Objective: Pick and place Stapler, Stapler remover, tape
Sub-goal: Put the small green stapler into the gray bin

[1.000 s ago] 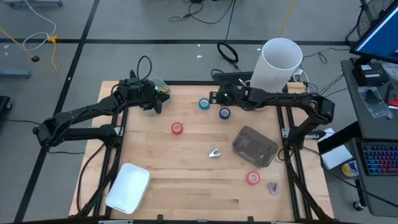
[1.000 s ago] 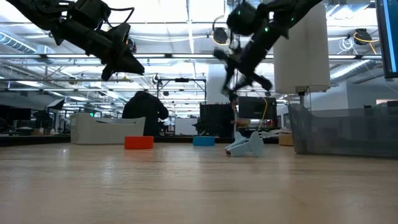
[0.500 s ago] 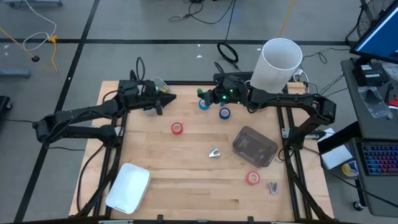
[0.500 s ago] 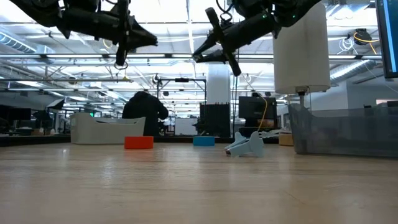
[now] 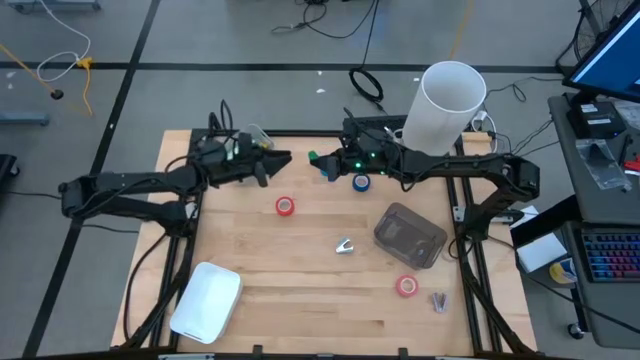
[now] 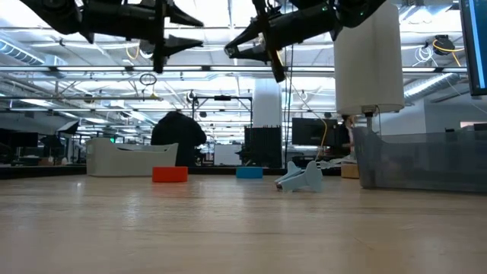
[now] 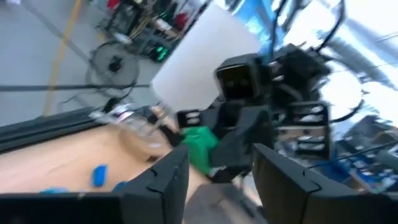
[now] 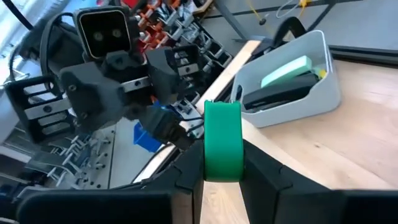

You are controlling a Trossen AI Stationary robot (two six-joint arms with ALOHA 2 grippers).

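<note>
Leaves the tape on the table (image 5: 300,300): one red roll (image 5: 286,206) flat on the pale wood near the middle, another (image 5: 406,286) near the clear box (image 5: 410,236), and a blue ring (image 5: 361,182) just beside the right arm, all glossy bands round pale cores. Looks instead like a mid-air pass high above the boards, with the right gripper (image 8: 224,177) clamped on a smooth green piece (image 8: 222,140) seen edge-on and the left gripper (image 5: 285,157) facing it close, fingers spread. Calls next for closing the left fingers squarely on that slick green band before loosening the right.
</note>
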